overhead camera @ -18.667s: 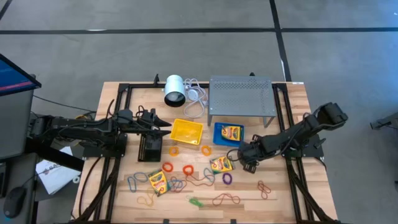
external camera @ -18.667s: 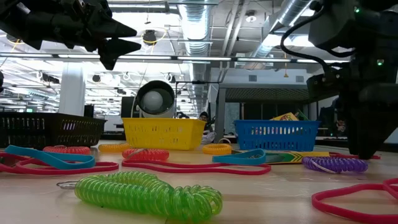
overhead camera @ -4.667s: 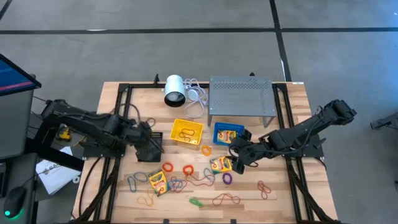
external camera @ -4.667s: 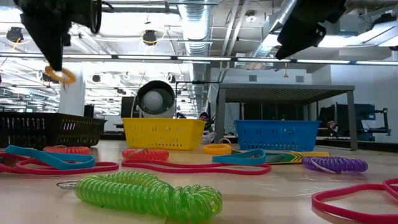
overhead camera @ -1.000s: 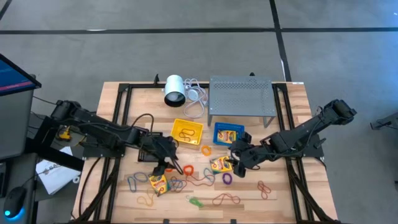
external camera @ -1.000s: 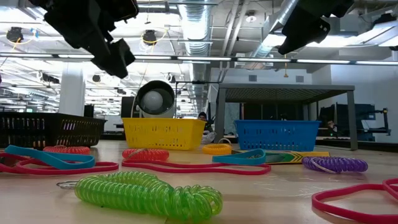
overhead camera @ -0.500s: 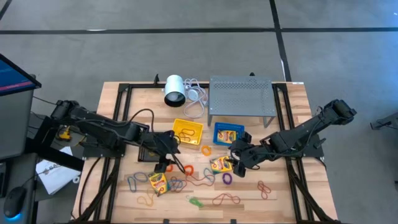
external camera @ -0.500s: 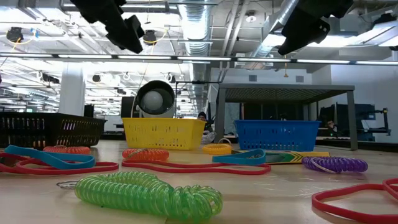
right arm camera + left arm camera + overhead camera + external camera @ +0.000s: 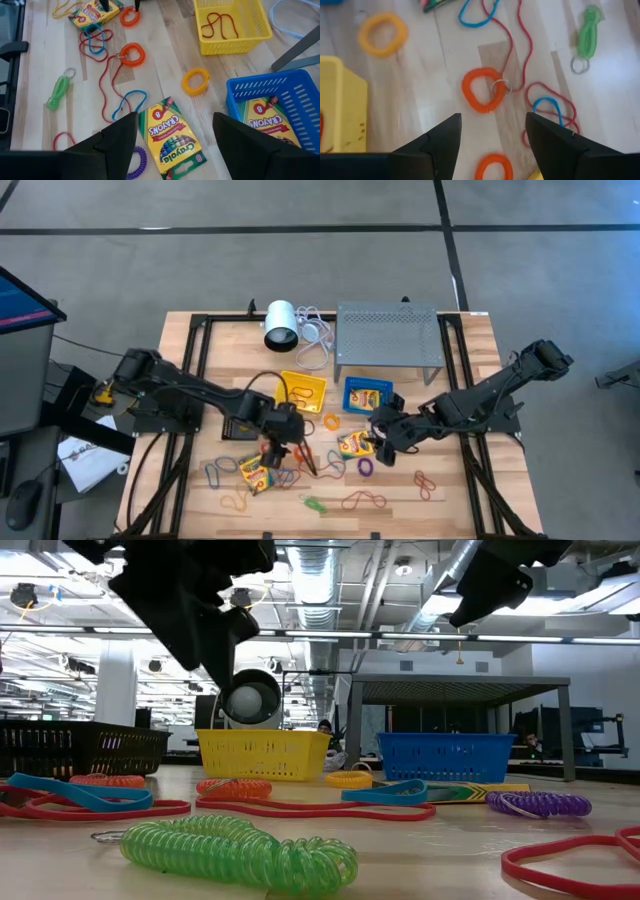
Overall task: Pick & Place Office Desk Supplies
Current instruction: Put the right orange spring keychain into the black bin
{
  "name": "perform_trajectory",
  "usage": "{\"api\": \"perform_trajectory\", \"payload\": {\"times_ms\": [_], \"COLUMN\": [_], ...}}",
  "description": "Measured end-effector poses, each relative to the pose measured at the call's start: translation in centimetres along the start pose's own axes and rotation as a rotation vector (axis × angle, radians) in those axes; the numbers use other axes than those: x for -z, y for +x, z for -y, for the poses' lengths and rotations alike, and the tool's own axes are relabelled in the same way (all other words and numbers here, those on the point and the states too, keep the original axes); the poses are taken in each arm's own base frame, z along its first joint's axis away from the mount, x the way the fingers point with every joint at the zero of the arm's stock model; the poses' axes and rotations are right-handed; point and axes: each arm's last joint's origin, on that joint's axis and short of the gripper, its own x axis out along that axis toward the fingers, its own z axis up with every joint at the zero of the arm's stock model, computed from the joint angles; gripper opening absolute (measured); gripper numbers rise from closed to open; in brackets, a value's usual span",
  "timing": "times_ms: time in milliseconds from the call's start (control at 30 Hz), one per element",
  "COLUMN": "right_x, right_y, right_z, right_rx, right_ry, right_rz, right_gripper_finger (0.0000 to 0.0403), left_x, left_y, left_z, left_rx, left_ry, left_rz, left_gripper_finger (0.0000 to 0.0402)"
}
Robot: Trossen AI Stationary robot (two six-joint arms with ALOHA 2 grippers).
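Observation:
My left gripper hangs open above the loose supplies at mid-table, pointing steeply down. One orange coil ring lies below, between its fingers; another orange coil ring with a metal loop lies just ahead. My right gripper hovers open over a crayon box lying flat on the wood. A second crayon box lies near the front left, and a third crayon box lies in the blue basket. Rubber bands and a green coil are scattered near the front edge.
The yellow basket holds a red band. A black basket stands under my left arm. The white cylinder with its cable and the grey perforated rack stand at the far edge. A yellow ring and a purple coil lie between the arms.
My left gripper has gone from beside the black basket toward the table's right and near edges, over the orange rings, and has tipped more steeply down. A red band now lies in the yellow basket.

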Motion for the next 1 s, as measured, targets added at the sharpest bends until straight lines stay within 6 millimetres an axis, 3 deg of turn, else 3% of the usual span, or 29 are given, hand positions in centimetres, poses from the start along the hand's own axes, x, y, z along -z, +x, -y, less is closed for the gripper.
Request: {"api": "perform_trajectory", "payload": {"times_ms": [367, 667, 1000], "right_x": [0.1, 0.1, 0.1], "right_y": [-0.1, -0.1, -0.1], "right_z": [-0.1, -0.2, -0.2], "right_rx": [-0.005, -0.007, -0.009], "right_ry": [-0.004, -0.002, -0.005], "right_rz": [-0.001, 0.003, 0.002], "right_gripper_finger": [0.0253, 0.0253, 0.0253], "left_x": [0.3, 0.4, 0.4], "left_y": [3.5, 4.6, 7.2], "left_z": [1.2, 1.1, 1.8], "left_rx": [0.002, -0.042, -0.031], "left_ry": [0.191, 0.29, 0.367], "left_rz": [-0.081, -0.098, -0.098], "left_gripper_finger": [0.0204, 0.0204, 0.0204]}}
